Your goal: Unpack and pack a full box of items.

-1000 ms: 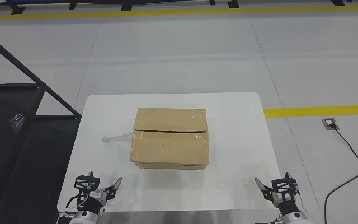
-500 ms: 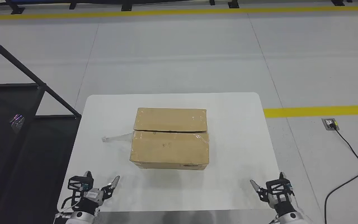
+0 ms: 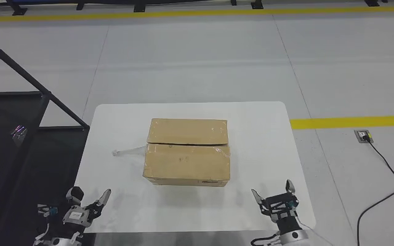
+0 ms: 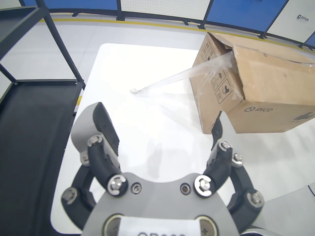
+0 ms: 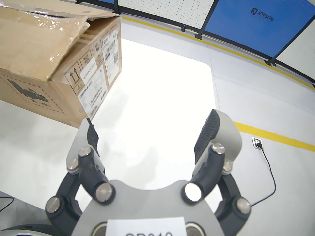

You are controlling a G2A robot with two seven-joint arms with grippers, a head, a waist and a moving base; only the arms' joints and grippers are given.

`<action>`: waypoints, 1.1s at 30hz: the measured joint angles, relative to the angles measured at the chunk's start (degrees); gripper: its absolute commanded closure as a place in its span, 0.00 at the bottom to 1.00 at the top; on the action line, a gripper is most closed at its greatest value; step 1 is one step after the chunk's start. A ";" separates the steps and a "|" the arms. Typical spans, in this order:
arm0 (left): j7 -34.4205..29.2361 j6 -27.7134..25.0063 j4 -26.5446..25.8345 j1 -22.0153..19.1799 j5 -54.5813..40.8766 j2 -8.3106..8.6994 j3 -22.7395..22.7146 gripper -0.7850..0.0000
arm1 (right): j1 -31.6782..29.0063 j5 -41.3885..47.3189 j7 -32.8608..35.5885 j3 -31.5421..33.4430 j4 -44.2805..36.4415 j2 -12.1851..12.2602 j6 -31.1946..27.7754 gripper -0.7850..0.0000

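A brown cardboard box (image 3: 187, 151) stands in the middle of the white table (image 3: 258, 141), its top flaps down with a slit between them. A strip of clear tape (image 3: 126, 150) trails from its left end onto the table; the tape (image 4: 172, 78) hangs off the box (image 4: 265, 74) corner in the left wrist view. My left gripper (image 3: 89, 198) is open at the table's near left corner, empty. My right gripper (image 3: 272, 192) is open at the near right edge, empty; the box (image 5: 49, 57) stands beyond my right gripper (image 5: 150, 121) to one side.
A black metal rack (image 3: 24, 154) stands close to the table's left side; its shelf (image 4: 29, 133) runs right beside my left gripper (image 4: 158, 116). A yellow floor line (image 3: 341, 122) and a wall socket with cable (image 3: 363, 136) lie to the right, off the table.
My left gripper has drifted left and up. My right gripper has shifted left along the front edge, towards the box. Both stayed open.
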 measured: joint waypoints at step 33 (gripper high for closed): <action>-6.45 -2.90 -0.06 -7.84 -8.98 -0.11 1.50 0.00 | 17.69 33.92 4.91 -4.40 8.01 -1.82 -22.42 0.00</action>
